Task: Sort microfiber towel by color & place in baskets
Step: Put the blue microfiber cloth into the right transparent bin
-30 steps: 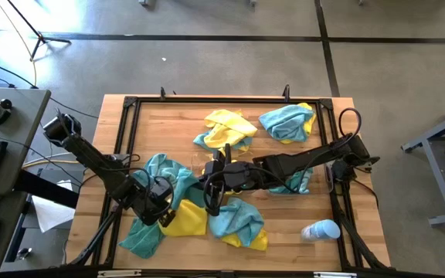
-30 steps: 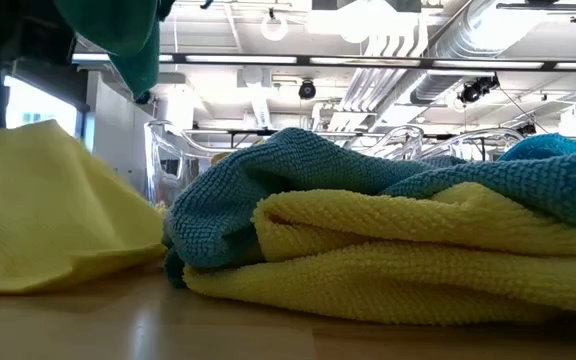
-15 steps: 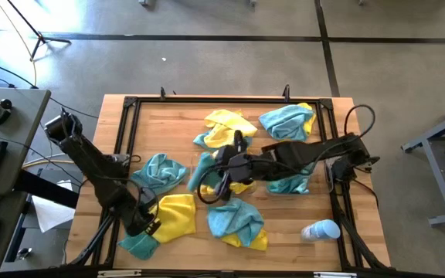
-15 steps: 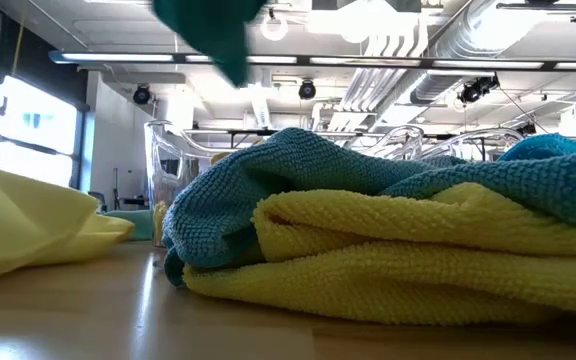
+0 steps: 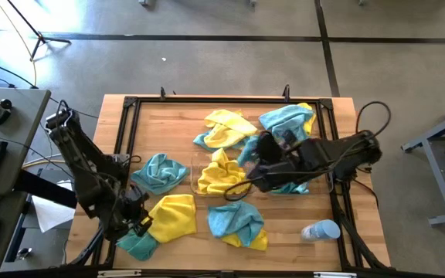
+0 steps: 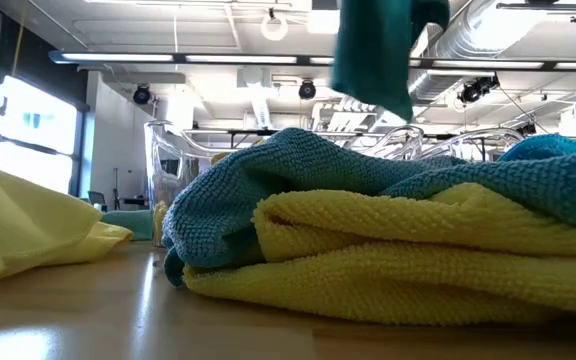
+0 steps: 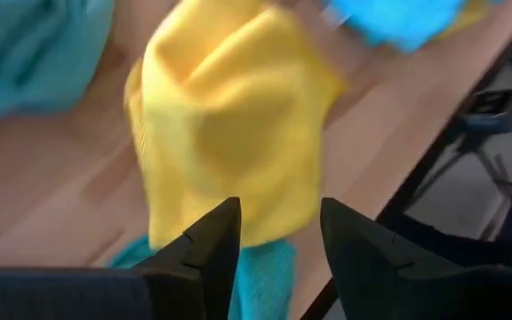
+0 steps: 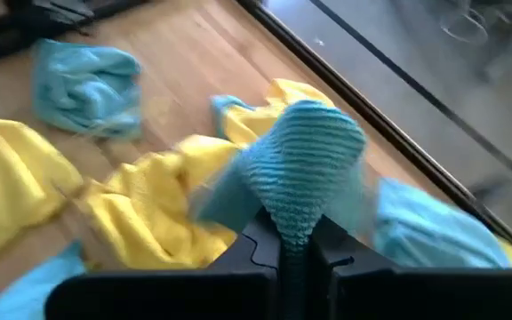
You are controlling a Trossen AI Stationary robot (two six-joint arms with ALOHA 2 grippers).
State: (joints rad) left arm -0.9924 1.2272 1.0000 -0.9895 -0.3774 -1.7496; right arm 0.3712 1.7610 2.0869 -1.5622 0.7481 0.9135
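Clearly the right gripper (image 8: 293, 242) is clamped on a teal towel (image 8: 305, 169) above mid-table; carry it high over the yellow heap (image 5: 221, 176) to the right side of the table. Left gripper (image 7: 278, 233), jaws apart, hovers by the near-left corner.

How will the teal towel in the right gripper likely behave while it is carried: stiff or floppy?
Probably floppy: the teal towel bunches and folds over where the right gripper pinches it, and in the low view it hangs as a limp drape. It likely swings in transit. It looks light, since a small pinch at one point carries it.
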